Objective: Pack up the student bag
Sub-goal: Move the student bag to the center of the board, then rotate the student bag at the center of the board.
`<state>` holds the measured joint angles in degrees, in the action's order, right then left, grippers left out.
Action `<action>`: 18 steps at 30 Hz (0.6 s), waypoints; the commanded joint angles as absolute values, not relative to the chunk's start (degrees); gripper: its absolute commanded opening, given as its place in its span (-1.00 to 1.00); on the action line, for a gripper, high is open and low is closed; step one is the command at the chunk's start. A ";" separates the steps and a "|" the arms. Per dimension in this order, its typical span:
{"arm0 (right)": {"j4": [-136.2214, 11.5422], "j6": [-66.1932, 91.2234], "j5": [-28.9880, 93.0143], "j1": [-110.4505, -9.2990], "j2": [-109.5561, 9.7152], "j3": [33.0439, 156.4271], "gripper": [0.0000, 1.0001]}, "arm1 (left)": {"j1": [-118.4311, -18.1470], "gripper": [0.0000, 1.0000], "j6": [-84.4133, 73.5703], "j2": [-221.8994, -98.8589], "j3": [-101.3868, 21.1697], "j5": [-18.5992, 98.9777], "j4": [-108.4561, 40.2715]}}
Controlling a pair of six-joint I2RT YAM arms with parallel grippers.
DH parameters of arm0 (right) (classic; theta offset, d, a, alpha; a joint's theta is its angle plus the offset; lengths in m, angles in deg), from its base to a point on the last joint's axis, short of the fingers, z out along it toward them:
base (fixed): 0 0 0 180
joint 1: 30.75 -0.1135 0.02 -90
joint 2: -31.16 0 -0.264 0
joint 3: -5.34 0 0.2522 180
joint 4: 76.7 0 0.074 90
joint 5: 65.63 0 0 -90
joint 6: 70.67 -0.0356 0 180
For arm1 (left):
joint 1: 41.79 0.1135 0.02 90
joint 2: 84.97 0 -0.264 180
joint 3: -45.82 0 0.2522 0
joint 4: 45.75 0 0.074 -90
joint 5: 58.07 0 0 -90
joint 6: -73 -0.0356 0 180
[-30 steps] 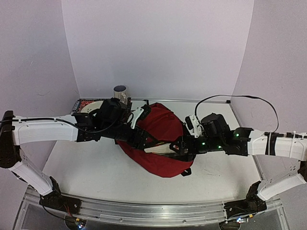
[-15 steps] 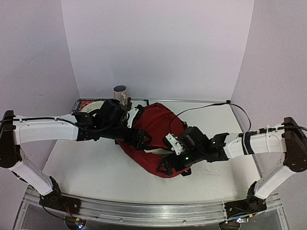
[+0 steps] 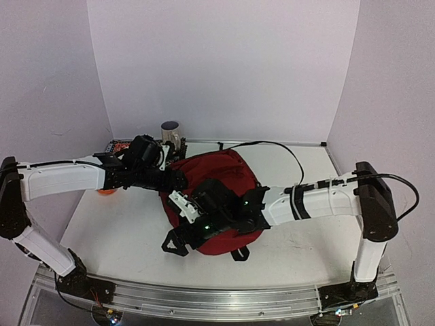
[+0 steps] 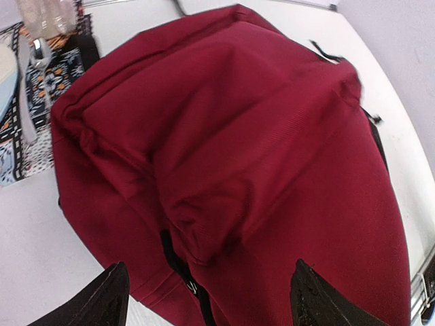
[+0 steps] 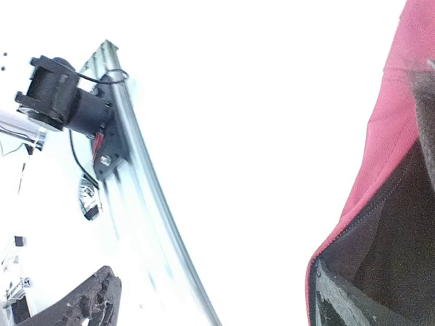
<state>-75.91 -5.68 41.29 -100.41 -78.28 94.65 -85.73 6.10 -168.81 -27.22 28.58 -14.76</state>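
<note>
two yam arms, side by side: the left arm (image 3: pixel 64 180) and right arm (image 3: pixel 326 199) wear smooth white shells over their long links, broken by blocky black joint housings (image 3: pixel 375 204) and black bases (image 3: pixel 73 280). a thin black cable (image 3: pixel 272 142) arcs out from the right arm, a black band (image 3: pixel 293 202) rings its forearm, and small green lights (image 3: pixel 204 219) glow at its wrist. the left gripper (image 4: pixel 209 266) and right gripper (image 5: pixel 211 268) carry dark, matt fingers (image 5: pixel 88 299) with a rough surface.
</note>
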 commanded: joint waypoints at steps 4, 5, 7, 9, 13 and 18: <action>-73.11 -3.19 35.99 -101.36 -72.28 95.62 0.95 | -83.68 0.64 10.90 -160.26 -23.89 23.53 -14.15; -72.04 -3.08 34.62 -101.32 -71.09 94.90 0.96 | -83.41 0.63 11.58 -159.47 -23.62 23.26 -14.16; -69.36 -3.36 31.55 -100.92 -68.83 93.60 0.96 | -83.20 0.63 12.49 -158.17 -23.50 23.27 -14.17; -66.30 -3.84 29.07 -100.18 -67.11 92.81 0.96 | -83.20 0.63 13.10 -157.15 -23.63 24.05 -14.44; -63.07 -3.71 26.18 -99.12 -63.19 91.30 0.96 | -83.19 0.61 12.36 -156.92 -23.92 26.57 -15.25; -59.61 -3.62 25.24 -95.91 -58.40 89.75 0.96 | -83.34 0.52 10.75 -159.71 -24.60 34.19 -16.53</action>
